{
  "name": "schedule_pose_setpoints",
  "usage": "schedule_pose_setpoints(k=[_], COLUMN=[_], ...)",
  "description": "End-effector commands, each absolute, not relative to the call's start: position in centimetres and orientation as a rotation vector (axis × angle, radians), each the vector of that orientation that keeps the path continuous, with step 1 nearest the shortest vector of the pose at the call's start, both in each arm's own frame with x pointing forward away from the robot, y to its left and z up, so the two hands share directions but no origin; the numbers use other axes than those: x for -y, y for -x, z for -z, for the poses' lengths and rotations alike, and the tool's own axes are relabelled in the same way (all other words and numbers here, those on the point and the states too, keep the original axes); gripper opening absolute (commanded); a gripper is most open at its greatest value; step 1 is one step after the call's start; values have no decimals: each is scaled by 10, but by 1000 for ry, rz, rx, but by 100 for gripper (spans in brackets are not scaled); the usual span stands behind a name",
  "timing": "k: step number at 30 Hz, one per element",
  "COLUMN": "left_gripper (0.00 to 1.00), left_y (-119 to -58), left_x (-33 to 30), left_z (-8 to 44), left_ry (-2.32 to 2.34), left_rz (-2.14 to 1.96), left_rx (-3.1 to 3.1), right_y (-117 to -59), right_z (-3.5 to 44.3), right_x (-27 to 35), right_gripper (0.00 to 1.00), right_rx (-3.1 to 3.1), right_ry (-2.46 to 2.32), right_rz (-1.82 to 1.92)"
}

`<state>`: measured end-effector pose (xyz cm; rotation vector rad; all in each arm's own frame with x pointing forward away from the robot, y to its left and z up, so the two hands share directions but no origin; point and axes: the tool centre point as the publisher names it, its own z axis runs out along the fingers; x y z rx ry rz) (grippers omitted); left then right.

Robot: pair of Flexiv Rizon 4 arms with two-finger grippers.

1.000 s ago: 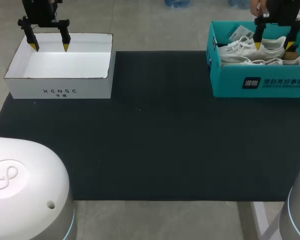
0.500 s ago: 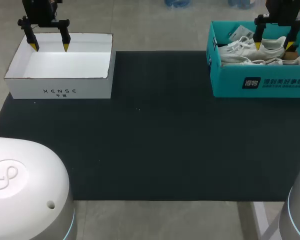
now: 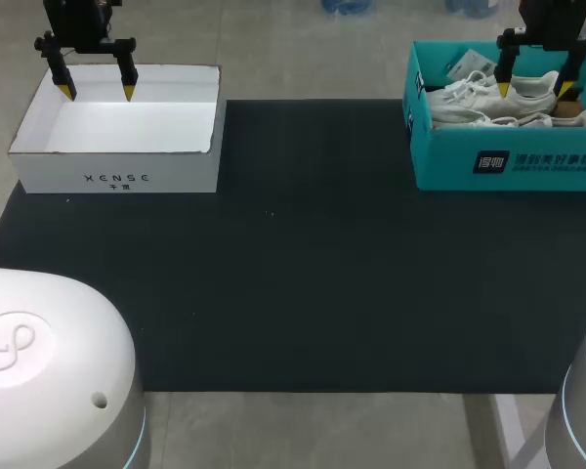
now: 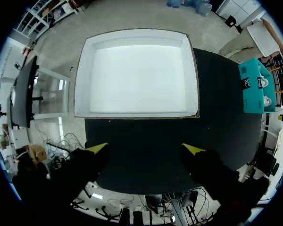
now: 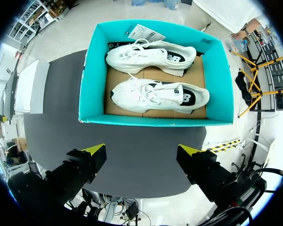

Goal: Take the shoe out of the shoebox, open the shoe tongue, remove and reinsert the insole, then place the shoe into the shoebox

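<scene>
The teal shoebox (image 3: pixel 449 161) runs past the head view's right edge, its wall half-hiding the shoes (image 3: pixel 483 95).

Two boxes in all: one teal cardboard shoebox (image 5: pixel 95 84) and one white open-topped cardboard box (image 3: pixel 117 178). Two white lace-up sneakers make a single pair, one sneaker (image 5: pixel 158 94) and another sneaker (image 5: pixel 151 52). One white printed paper tag (image 5: pixel 146 33). One brown cardboard sheet (image 5: pixel 194 76) lines the shoebox floor. One black mat (image 3: pixel 303 274) covers the tabletop. Two claws, the left claw (image 3: pixel 98 93) and the right claw (image 3: pixel 534 89). Each has two black fingers with yellow tips, making four yellow tips altogether.
</scene>
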<state>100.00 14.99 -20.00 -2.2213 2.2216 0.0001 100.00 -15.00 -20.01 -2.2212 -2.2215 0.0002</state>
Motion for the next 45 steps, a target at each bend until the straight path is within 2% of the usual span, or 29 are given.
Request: schedule_pose_setpoints(k=[1,17,26,45], left_gripper=[100,100,100,100], left_y=[-1000,-1000,-1000,-1000], left_x=[-150,-150,-150,-150], left_z=[200,200,200,200], left_ry=[2221,2221,2221,2221], left_rz=[0,0,0,0], left_rx=[-2222,-2222,-2222,-2222], right_y=[-1000,-998,-1021,-1053], right_z=[202,228,236,295], right_x=[151,258,277,305], right_gripper=[100,100,100,100], right_rx=[2220,2162,2256,2208], right_ry=[2223,2345,2267,2252], right_rz=[2,-42,-79,-74])
